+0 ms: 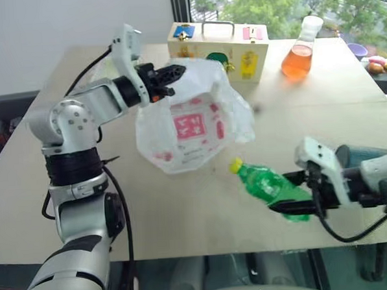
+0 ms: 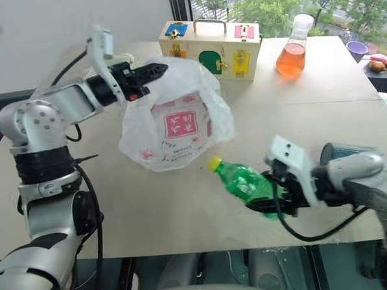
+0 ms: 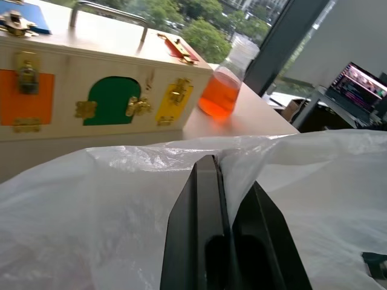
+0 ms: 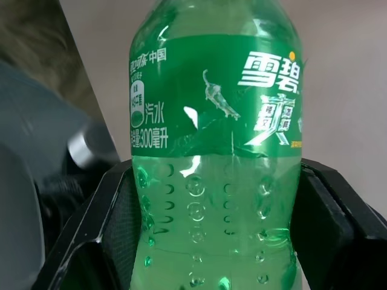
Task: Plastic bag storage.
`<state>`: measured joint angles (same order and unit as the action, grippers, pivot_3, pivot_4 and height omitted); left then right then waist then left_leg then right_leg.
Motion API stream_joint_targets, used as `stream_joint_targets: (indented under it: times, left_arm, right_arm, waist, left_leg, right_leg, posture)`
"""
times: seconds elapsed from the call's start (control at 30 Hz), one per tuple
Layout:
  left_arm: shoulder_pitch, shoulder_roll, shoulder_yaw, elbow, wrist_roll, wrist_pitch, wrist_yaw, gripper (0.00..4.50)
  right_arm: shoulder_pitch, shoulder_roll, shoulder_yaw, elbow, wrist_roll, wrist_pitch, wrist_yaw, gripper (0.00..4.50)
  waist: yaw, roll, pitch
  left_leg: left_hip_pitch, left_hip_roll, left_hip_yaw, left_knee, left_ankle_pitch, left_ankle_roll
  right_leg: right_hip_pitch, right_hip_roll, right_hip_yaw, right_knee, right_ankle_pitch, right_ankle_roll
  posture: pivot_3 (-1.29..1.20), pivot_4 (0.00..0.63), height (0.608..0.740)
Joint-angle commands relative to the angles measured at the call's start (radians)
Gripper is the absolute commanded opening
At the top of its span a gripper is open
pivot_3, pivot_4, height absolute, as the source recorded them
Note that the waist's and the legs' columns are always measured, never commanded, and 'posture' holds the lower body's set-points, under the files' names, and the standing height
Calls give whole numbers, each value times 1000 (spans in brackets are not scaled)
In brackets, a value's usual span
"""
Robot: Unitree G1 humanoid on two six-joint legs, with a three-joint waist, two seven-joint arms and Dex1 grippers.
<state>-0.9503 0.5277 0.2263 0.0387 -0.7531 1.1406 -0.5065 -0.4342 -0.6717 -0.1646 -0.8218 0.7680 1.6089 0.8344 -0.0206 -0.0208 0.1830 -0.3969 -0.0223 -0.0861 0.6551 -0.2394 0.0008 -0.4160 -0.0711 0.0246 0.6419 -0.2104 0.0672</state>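
The plastic bag, thin, whitish and printed with a pink-red square, hangs above the middle of the table. My left gripper is shut on its upper rim and holds it up. The left wrist view shows the two black fingers pressed together with the film of the plastic bag pinched between them. At the front right, my right gripper is shut on a green soda bottle with a yellow cap. The bottle lies tilted off the table, cap towards the bag. Both pads clamp the green soda bottle at its lower body.
A wooden box with coloured doors and a metal handle stands at the back behind the bag. A flask of orange liquid stands to its right. A purple bowl and fruit sit at the far right edge.
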Motion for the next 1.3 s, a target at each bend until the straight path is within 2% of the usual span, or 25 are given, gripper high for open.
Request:
stream_joint_targets:
  times: [0.03,0.17,0.3,0.43,0.53,0.63,0.73,0.83,0.9,1.0,1.03,1.2,1.3]
  left_arm:
    - [1,11,-8,-59,-23,-27,-59,0]
    - [30,36,-22,-123,-36,-16,-99,0]
    - [63,65,5,-203,-117,69,-119,0]
    - [114,112,59,-290,-282,225,-141,0]
    - [134,116,113,-297,-393,333,-100,0]
    - [145,104,142,-296,-454,408,-33,0]
    - [149,80,172,-285,-497,430,41,0]
    - [158,41,196,-272,-516,413,122,0]
    - [168,23,202,-268,-500,395,175,0]
    - [180,15,208,-267,-476,351,221,0]
    - [183,16,210,-265,-468,336,232,0]
    - [199,16,193,-255,-410,251,258,0]
    - [196,8,165,-241,-351,181,260,0]
  right_arm:
    - [-125,172,14,126,29,6,-236,2826]
    - [-253,440,40,330,-48,6,-495,2826]
    - [-316,623,-16,468,-131,6,-654,2826]
    - [-398,760,-174,577,-199,6,-761,2826]
    - [-465,821,-257,645,-217,4,-787,2826]
    - [-517,883,-311,718,-223,-34,-809,2826]
    - [-529,910,-305,789,-219,-114,-815,2826]
    - [-506,939,-225,857,-210,-250,-777,2826]
    - [-467,912,-103,873,-196,-293,-686,2826]
    - [-402,880,-2,845,-183,-301,-633,4308]
    - [-389,864,0,817,-164,-291,-620,4416]
    - [-345,793,-46,669,-104,-288,-628,4416]
    - [-322,662,-24,555,-76,-268,-564,4416]
  waist:
    - [-4,0,0]
    - [-15,1,0]
    - [-13,1,0]
    - [-20,1,0]
    - [-21,1,0]
    - [-23,1,0]
    - [-24,1,0]
    - [-27,1,0]
    - [-30,1,0]
    - [-46,1,-1]
    - [-47,1,-1]
    - [-41,1,-1]
    - [-34,1,-1]
  left_leg:
    - [0,0,0,0,0,0]
    - [0,0,-1,0,1,-1]
    - [-3,0,0,-2,3,-5]
    - [-10,-1,1,-3,3,-6]
    - [-18,-2,1,-1,4,-7]
    - [-17,-2,2,-2,4,-7]
    - [-16,-2,3,-2,4,-6]
    - [-16,-2,4,-2,4,-6]
    - [-16,-1,5,-2,4,-6]
    - [-16,-1,7,-2,5,-7]
    - [-16,-1,7,-2,5,-8]
    - [-16,-2,7,-1,6,-9]
    - [-16,-2,6,-1,6,-8]
  right_leg:
    - [0,0,1,0,0,0]
    - [-2,1,0,2,0,0]
    - [-6,0,1,4,0,-1]
    - [-16,-1,5,5,0,-1]
    - [-25,-1,4,11,0,-1]
    - [-25,0,5,12,0,-1]
    - [-26,0,6,14,0,-1]
    - [-27,0,7,17,0,-1]
    - [-29,0,9,19,0,-1]
    - [-30,0,11,20,0,-1]
    - [-30,0,11,20,0,-1]
    - [-30,0,11,19,0,-1]
    - [-30,0,11,19,1,-1]
  posture:
    - [0,150,740]
    - [0,150,740]
    - [0,150,740]
    - [0,150,740]
    - [0,150,740]
    - [0,150,740]
    - [0,150,740]
    - [0,150,740]
    - [0,150,740]
    - [0,150,740]
    - [0,150,740]
    - [0,150,740]
    - [0,150,740]
